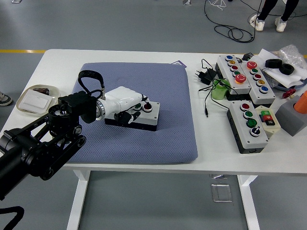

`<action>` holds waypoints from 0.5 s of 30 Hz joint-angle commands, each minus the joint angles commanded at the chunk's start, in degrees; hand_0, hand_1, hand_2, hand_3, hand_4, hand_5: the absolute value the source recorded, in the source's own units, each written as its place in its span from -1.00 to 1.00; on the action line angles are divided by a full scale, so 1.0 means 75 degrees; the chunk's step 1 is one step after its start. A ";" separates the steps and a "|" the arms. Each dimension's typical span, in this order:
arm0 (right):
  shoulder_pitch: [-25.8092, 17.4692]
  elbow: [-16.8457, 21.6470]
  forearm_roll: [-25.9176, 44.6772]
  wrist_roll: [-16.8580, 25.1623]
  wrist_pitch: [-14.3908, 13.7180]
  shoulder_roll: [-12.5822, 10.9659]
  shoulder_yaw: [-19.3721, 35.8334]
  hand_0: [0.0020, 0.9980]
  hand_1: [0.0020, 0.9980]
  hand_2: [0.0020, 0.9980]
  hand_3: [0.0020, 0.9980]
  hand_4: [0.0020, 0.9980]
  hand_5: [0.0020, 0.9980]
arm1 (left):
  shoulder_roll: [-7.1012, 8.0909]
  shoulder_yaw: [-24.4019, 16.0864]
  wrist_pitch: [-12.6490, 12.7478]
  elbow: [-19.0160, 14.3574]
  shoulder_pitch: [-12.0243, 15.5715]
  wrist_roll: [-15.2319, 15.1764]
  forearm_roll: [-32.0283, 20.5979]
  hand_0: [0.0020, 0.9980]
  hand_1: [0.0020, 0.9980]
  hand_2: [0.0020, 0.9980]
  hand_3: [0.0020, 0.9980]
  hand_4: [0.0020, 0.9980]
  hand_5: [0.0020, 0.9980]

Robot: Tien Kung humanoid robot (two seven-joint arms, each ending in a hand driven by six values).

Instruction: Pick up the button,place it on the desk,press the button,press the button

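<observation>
A grey three-button box point(149, 118) with a black base lies on the blue mat point(163, 86) in the head view. My left hand point(130, 108), white with dark fingertips, lies across the box's left and middle part and hides most of its top. Its fingers are curled down onto the top, and one fingertip point(145, 101) is at the red button point(148, 106), which shows at the box's right end. A green button peeks out by the fingers. The hand holds nothing. My right arm is out of sight.
Three long button boxes point(243, 72) and a shorter one point(248, 125) lie at the right with a green cup point(219, 91), a black power adapter point(204, 75) and cables. A shallow tray point(36, 99) sits at the table's left edge. A person's legs stand far back.
</observation>
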 joint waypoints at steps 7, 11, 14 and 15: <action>-0.0014 0.0000 0.0011 0.0000 -0.0007 0.0001 0.0009 0.33 0.25 0.40 0.16 -0.28 -0.58 | 0.0030 -0.0045 -0.0031 0.0041 0.0034 -0.0001 0.0000 -0.91 -1.00 -1.00 0.45 -0.16 -1.00; -0.0035 0.0000 -0.0033 -0.0006 -0.0006 0.0011 0.0035 0.33 0.25 0.40 0.16 -0.28 -0.58 | 0.0080 -0.0306 0.0090 -0.0250 0.0157 0.0052 0.0000 -0.91 -1.00 -1.00 0.45 -0.16 -1.00; -0.0049 0.0000 -0.0080 -0.0010 0.0001 0.0017 0.0056 0.33 0.25 0.40 0.16 -0.28 -0.58 | 0.0130 -0.0657 0.0165 -0.0583 0.0323 0.0101 0.0000 -0.88 -1.00 -1.00 0.48 0.14 -1.00; -0.0052 0.0000 -0.0090 -0.0008 0.0001 0.0017 0.0063 0.33 0.25 0.40 0.16 -0.28 -0.58 | 0.0145 -0.0780 0.0157 -0.0687 0.0392 0.0082 0.0000 -0.88 -1.00 -1.00 0.48 0.14 -1.00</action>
